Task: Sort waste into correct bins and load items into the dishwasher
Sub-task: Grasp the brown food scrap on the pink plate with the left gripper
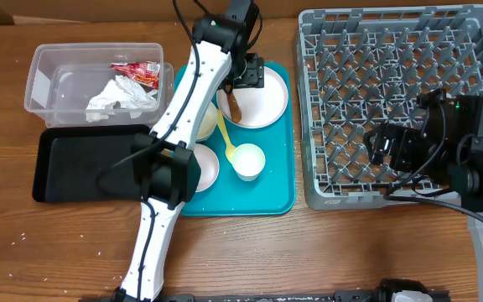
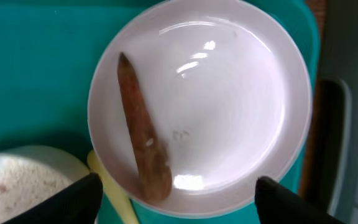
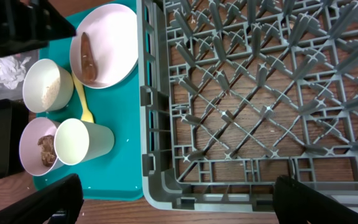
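Two pincers logged. Left gripper [image 1: 248,77] hangs over the round white glossy plate [image 2: 216,106], which sits in the far right corner of the teal plastic serving tray [image 1: 267,197]. Its jaws are spread wide and hold nothing, the tips above the plate. They do not touch it. Right gripper [image 3: 176,186] hovers over the near left part of the large grey pegged plastic dish rack [image 1: 309,109], jaws fully apart, empty.

Handling (judgement):
- A long brown food scrap [image 2: 143,130] lies along the plate's left side. It looks soft, light and possibly greasy. Pinch it across the middle, jaws narrowed first.
- The plate looks stiff, slick and breakable. Take it by the rim only. The scrap may slide if the plate tilts.

Edges and room:
- The yellow plastic spoon [image 2: 114,199] and the white bowl of rice [image 2: 23,186] crowd the plate's near left rim, so a finger has little slack there.
- The tray lip and rack wall run just beside the plate's right rim.
- The shallow black rectangular tray [image 1: 65,168] lies left of the teal tray; above the plate is unobstructed.
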Controlling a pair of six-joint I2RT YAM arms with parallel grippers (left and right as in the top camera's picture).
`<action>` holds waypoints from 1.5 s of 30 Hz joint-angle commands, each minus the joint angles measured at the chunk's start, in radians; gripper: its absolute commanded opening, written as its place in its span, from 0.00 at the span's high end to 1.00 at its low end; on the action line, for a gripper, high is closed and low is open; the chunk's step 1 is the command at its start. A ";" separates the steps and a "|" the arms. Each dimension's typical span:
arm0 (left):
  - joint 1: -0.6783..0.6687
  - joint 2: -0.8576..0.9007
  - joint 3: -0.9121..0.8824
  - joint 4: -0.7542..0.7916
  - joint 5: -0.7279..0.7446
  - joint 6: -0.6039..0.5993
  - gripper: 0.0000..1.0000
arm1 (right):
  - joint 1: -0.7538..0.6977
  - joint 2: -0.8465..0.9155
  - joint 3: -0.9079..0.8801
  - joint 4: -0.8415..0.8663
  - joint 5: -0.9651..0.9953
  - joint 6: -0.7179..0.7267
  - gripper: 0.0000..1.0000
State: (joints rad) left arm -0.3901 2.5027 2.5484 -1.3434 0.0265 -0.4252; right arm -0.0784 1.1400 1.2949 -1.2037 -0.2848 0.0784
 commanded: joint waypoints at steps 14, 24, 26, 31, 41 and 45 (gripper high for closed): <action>0.002 -0.018 -0.306 0.220 -0.034 -0.002 0.28 | -0.002 -0.002 0.020 0.005 -0.005 -0.001 0.00; 0.003 -0.018 -0.394 0.335 -0.030 -0.002 0.68 | -0.002 -0.002 0.020 0.005 -0.005 -0.001 0.00; 0.003 -0.018 -0.391 0.330 -0.001 0.008 0.82 | -0.002 -0.002 0.020 0.004 -0.005 -0.001 0.00; 0.005 -0.018 -0.303 0.267 0.046 0.038 0.96 | -0.002 -0.002 0.020 0.005 -0.005 -0.001 0.00; 0.086 -0.018 0.396 -0.221 0.060 0.138 0.96 | -0.002 -0.002 0.020 0.006 -0.005 -0.001 0.00; 0.162 -0.079 0.567 -0.346 0.081 0.169 0.96 | -0.002 -0.002 0.020 0.008 -0.005 -0.001 0.00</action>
State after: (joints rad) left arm -0.3016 2.5050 3.0348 -1.6493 0.0799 -0.3180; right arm -0.0784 1.1400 1.2949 -1.2007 -0.2840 0.0776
